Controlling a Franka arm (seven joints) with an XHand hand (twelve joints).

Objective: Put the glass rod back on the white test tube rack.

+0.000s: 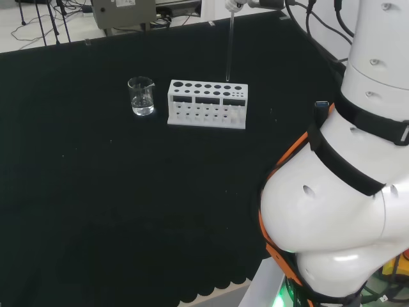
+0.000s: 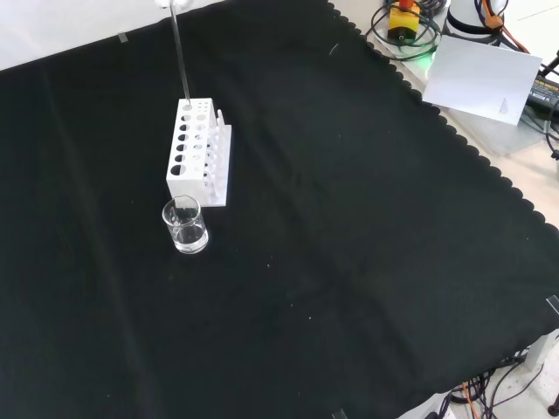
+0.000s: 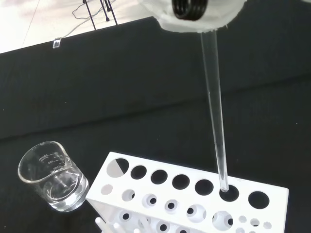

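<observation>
The glass rod (image 1: pixel 229 48) hangs nearly upright from the hand (image 1: pixel 235 5) at the top edge of the head view. The hand's blurred white underside (image 3: pixel 194 17) shows in the wrist view, with the rod (image 3: pixel 215 116) running down from it, so the hand is shut on the rod. The rod's lower tip meets a large hole in the outer row of the white test tube rack (image 3: pixel 277 191), the second hole from one end. In the front view the rod (image 2: pixel 180 57) stands over the far end of the rack (image 2: pixel 185 189). The rack (image 1: pixel 174 109) stands toward the cloth's far edge.
A small clear glass beaker (image 1: pixel 141 96) stands just left of the rack in the head view and in front of the rack in the front view (image 2: pixel 185 225). The arm's white links (image 1: pixel 345 192) rise at the head view's right. White paper (image 2: pixel 485 78) lies beyond the cloth's edge.
</observation>
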